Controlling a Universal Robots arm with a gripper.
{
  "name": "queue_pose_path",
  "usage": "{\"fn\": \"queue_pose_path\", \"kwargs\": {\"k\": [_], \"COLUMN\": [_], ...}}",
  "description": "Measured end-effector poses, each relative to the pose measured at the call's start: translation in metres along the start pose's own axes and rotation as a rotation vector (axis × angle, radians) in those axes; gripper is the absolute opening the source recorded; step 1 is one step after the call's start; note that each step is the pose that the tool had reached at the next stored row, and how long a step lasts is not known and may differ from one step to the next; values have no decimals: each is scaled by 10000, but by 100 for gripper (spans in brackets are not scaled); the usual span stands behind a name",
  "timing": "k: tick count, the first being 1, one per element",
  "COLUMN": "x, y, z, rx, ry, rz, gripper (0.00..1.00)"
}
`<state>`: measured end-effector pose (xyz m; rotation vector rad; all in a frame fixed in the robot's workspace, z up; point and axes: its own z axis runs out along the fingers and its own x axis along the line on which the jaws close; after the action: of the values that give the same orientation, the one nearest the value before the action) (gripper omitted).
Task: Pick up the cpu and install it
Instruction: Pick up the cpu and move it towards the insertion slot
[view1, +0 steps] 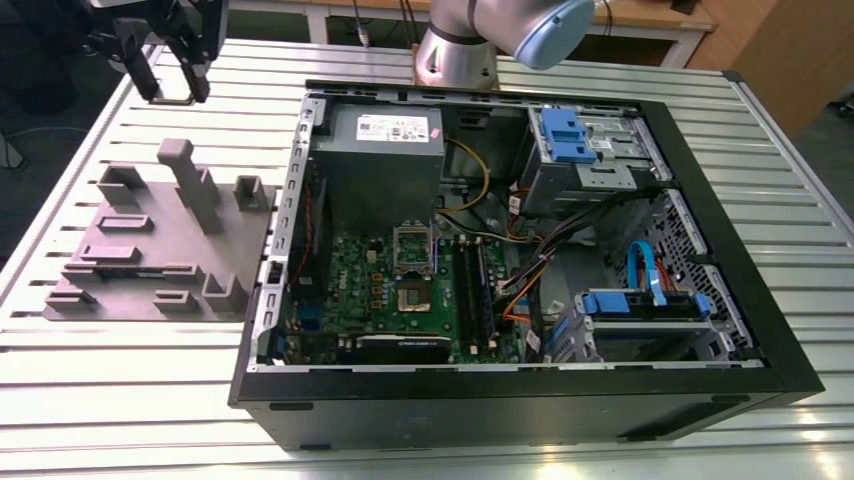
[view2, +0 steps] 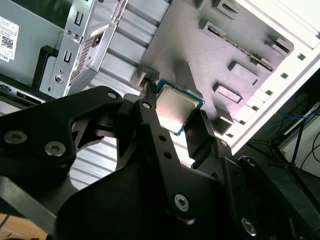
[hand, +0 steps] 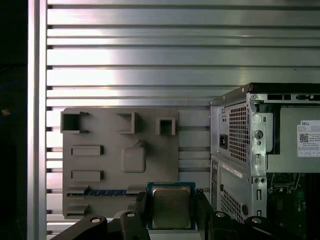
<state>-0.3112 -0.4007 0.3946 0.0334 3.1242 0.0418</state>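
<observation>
Cpu clamped betw. the two black fingers of gripper, silver top facing cam in both wrist views, grey fixture behind it. Exterior view: gripper at upper left of frame, over slatted table; open PC case centre-right.

On the slatted table, a grey fixture is set at nine o'clock. An open computer case is set at three.
</observation>
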Motion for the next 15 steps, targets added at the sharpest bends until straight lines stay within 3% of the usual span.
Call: {"fn": "queue_pose_path", "kwargs": {"k": [15], "x": [-43], "y": [3], "z": [0], "rx": [0], "ry": [1], "rz": [0], "gripper": [47]}}
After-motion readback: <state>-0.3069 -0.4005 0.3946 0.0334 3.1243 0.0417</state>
